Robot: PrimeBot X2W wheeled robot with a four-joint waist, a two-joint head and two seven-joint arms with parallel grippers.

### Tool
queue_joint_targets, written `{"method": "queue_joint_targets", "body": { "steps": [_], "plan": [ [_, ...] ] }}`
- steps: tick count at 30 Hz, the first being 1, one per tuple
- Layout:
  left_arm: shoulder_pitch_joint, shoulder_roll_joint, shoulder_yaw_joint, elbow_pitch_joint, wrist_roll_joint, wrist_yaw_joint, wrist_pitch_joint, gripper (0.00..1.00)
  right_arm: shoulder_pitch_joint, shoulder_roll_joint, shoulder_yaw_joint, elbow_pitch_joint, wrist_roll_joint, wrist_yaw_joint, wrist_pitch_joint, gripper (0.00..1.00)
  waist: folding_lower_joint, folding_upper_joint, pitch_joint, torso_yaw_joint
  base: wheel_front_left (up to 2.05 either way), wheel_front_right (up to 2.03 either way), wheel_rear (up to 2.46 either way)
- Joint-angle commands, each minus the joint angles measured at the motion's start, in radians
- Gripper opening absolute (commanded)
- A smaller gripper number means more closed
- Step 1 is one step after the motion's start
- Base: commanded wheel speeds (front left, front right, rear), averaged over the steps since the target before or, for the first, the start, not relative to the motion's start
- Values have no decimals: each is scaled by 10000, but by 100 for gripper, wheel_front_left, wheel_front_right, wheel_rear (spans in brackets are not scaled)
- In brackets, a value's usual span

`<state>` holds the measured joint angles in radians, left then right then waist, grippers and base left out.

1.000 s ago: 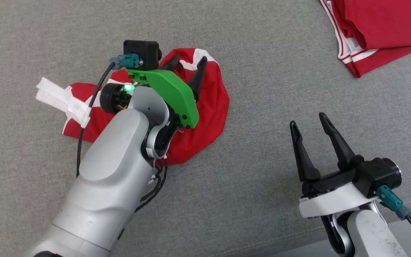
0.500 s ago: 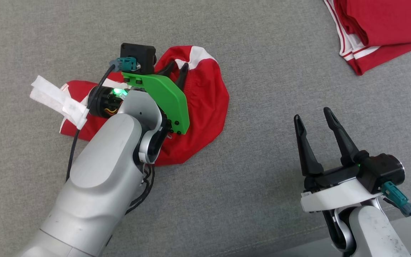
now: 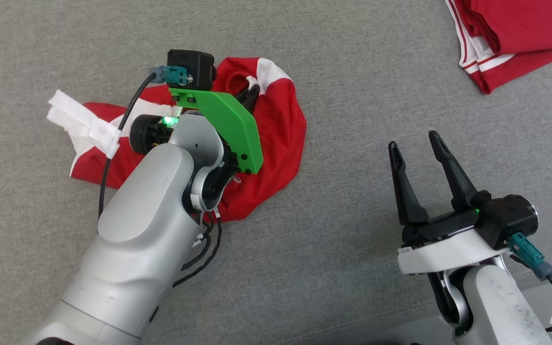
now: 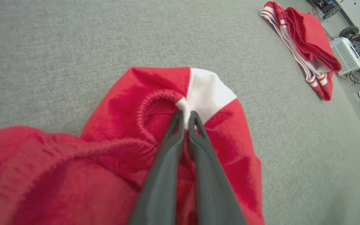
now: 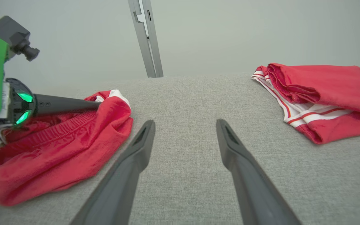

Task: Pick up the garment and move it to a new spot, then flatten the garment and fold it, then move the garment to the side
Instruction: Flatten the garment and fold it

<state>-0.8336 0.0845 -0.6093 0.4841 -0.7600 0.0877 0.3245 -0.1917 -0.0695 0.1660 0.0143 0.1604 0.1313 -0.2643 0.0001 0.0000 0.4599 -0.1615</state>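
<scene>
On grey fabric surface [image 3: 352, 72] | left gripper [image 4: 184, 118] pinches garment [image 3: 278, 139] | right gripper [image 3: 414, 141] spread | pale wall [image 5: 230, 31] behind

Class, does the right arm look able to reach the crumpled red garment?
Probably yes: only bare grey surface separates the open right end effector from the garment; the left end effector pinches its waistband.

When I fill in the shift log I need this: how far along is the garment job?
Nothing looks finished: the garment lies crumpled on the grey surface. In hand: the left gripper is pinched on its waistband. Left: lifting, moving, flattening, folding, setting aside. The right gripper hangs open.
</scene>
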Motion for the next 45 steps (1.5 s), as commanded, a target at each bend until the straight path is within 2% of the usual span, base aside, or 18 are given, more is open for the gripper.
{"method": "queue_joint_targets", "body": {
  "steps": [1, 8, 13, 18, 22, 28, 31, 35, 38, 41, 45],
  "plan": [
    [-172, -4, 1, 80, -133, -107, 22, 0, -45, 28, -21, 20, 24, -13, 3, 100, -1, 0, -2, -143, 0, 0, 0],
    [-1167, -139, 160, -100, -367, -812, -457, 0, 237, 97, -110, 177, 42, -13, 3, 100, -1, 0, -516, -352, 0, 0, 0],
    [-2320, -264, 505, -851, -1195, -1222, -85, 0, 400, 140, -9, 261, 113, -13, 3, 100, -1, 0, -1236, -445, 0, 0, 0],
    [-2995, -302, 779, -1851, -2139, -1199, 409, 0, 634, 151, -22, 327, 94, -13, 3, 100, -1, 0, -1877, -361, 0, 0, 0],
    [-2455, -268, 944, -2953, -2828, -964, 797, 0, 869, 64, -164, 282, 25, -13, 3, 100, -1, 0, -2195, -73, 0, 0, 0],
    [77, 973, 969, -4635, -3088, -446, 1119, 0, 1110, -176, -330, 151, -27, -13, 3, 100, -1, 0, -2357, 549, 0, 0, 0],
    [1886, 1787, 1152, -5147, -3135, -161, 881, 0, 1239, -325, -355, 105, 69, -13, 3, 100, -1, 0, -2382, 826, 0, 0, 0],
    [3739, 2718, 1371, -5273, -2792, -84, 264, 0, 1283, -518, -269, 147, 377, -13, 3, 100, -1, 0, -2405, 1106, 0, 0, 0],
    [4616, 3093, 1602, -5025, -2542, -24, -343, 0, 1319, -621, -96, 289, 888, -13, 3, 100, -1, 0, -2407, 1252, 0, 0, 0],
    [5090, 3298, 1734, -4609, -2304, -86, -904, 0, 1255, -850, 222, 590, 1909, -13, 3, 100, -1, 0, -2357, 1414, 0, 0, 0],
    [5183, 3324, 1832, -3904, -1967, -70, -1526, 0, 777, -1644, 726, 959, 2656, -13, 3, 100, -1, 0, -2214, 1556, 0, 0, 0]
  ]
}}
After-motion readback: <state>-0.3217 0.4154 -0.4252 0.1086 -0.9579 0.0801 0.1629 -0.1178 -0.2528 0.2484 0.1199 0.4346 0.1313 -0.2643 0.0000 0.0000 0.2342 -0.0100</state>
